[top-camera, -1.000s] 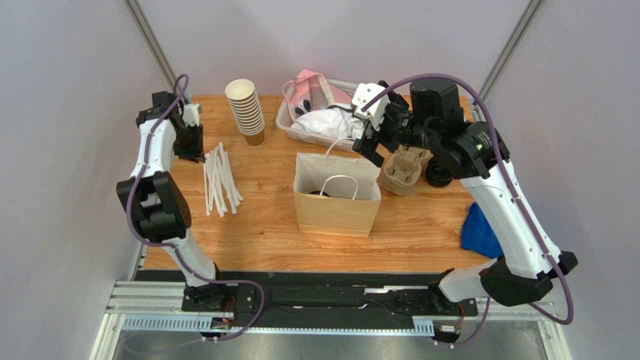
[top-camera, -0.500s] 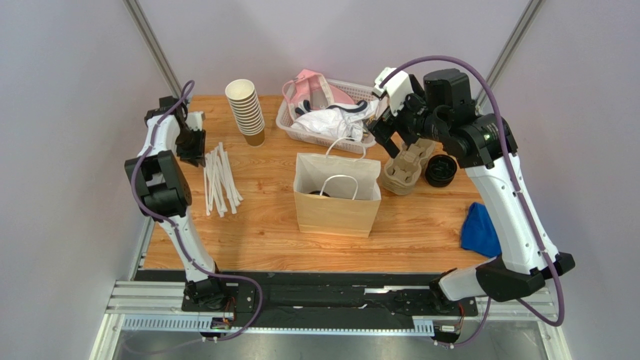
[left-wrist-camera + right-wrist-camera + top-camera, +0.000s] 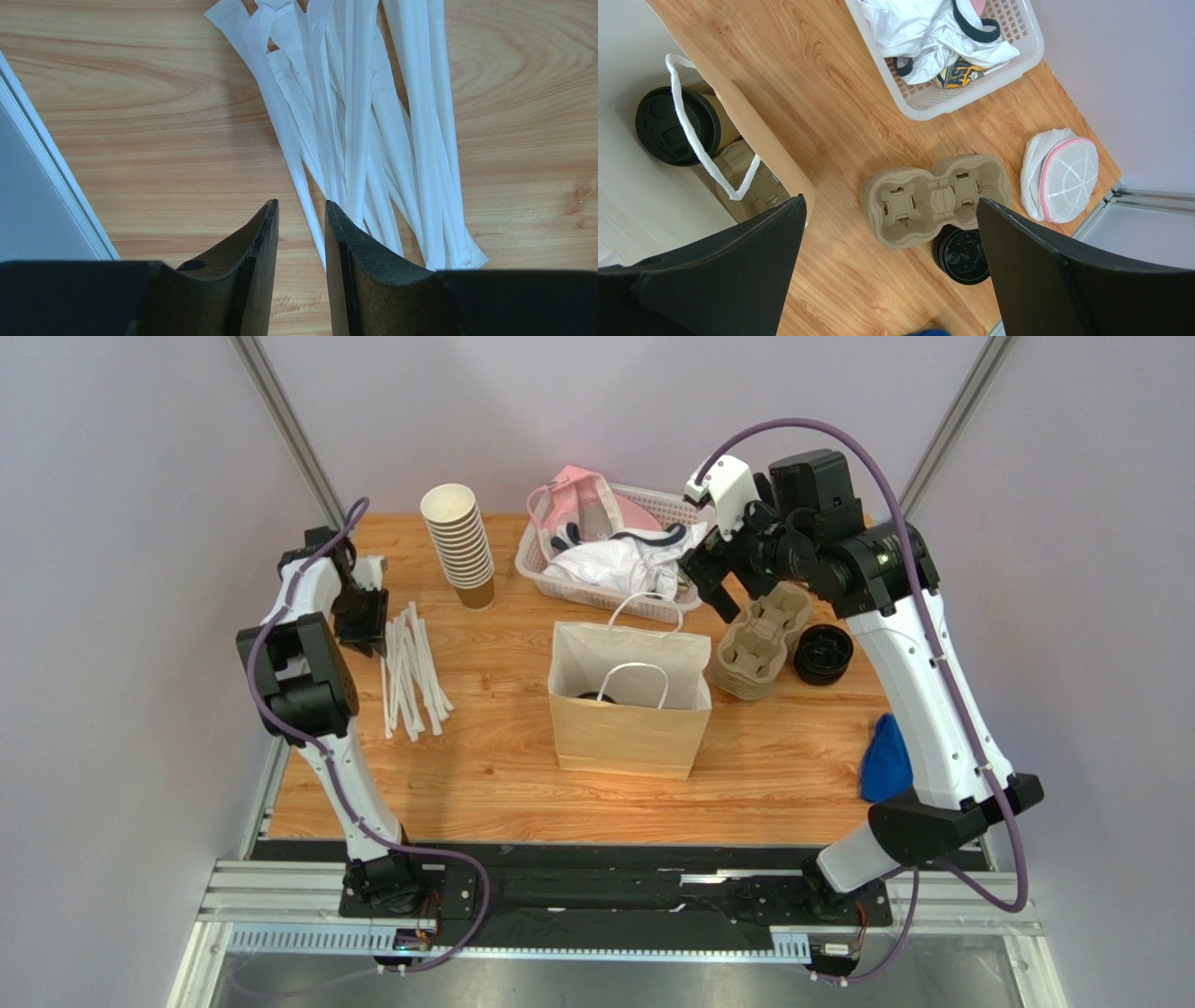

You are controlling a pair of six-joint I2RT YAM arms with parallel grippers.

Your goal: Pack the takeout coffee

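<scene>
Since bag hides takeout coffee, mostly lid shows

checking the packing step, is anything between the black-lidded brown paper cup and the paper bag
Nothing visible does: the kraft-brown paper cup with the round black plastic lid already stands inside the open brown paper bag.

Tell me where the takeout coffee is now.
The takeout coffee sits inside the open paper bag at table centre, its black lid showing in the right wrist view.
</scene>
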